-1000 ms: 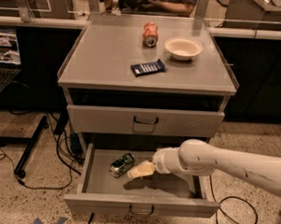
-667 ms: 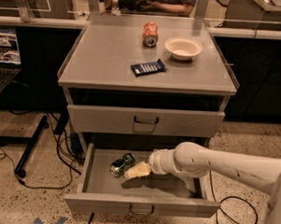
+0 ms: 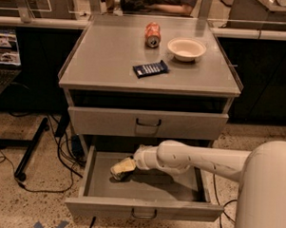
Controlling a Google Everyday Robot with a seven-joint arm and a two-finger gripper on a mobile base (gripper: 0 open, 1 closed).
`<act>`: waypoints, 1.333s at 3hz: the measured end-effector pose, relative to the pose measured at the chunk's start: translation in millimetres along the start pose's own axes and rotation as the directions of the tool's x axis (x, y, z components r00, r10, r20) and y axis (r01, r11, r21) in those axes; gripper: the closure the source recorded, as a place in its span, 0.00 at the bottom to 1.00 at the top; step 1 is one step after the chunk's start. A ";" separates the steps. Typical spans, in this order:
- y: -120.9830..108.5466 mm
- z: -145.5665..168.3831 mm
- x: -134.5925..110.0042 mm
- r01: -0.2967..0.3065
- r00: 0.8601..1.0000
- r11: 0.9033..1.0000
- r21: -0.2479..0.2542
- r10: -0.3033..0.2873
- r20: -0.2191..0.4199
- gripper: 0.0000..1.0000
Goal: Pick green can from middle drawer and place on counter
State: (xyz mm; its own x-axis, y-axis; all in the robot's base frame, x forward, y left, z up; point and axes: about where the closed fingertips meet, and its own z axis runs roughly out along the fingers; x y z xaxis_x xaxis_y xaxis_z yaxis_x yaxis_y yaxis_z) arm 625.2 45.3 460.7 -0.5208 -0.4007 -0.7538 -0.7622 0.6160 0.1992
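The middle drawer [image 3: 95, 180] is pulled open below the closed upper drawer front [image 3: 104, 122]. My gripper [image 3: 122, 168] is down inside the drawer at its left part, right where the green can lay. The green can is mostly covered by the gripper and I can make out only its lower edge. My white arm [image 3: 193, 159] reaches in from the right over the drawer. The counter [image 3: 107, 52] is the grey cabinet top above.
On the counter stand an orange-red can [image 3: 152, 34], a white bowl [image 3: 186, 49] and a dark blue packet [image 3: 150, 68]. Cables and a black stand leg [image 3: 29, 151] lie on the floor to the left. The robot's white body [image 3: 265, 197] fills the lower right.
My gripper has moved left inside the drawer, from just right of the green can to directly over it, so only the can's lower edge still shows.
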 end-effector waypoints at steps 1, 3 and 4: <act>-0.3 0.6 1.1 -0.003 1.000 1.000 0.008 0.003 0.002 0.00; 1.2 16.6 25.8 -0.046 0.999 0.998 0.042 0.047 -0.023 0.00; 2.4 25.8 37.7 -0.067 0.997 0.997 0.047 0.069 -0.038 0.00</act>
State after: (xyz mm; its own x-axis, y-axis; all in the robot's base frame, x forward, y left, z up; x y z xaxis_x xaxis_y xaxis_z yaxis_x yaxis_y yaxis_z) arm 613.7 49.1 416.7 -0.5865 -0.3827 -0.7138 -0.7065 0.6727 0.2198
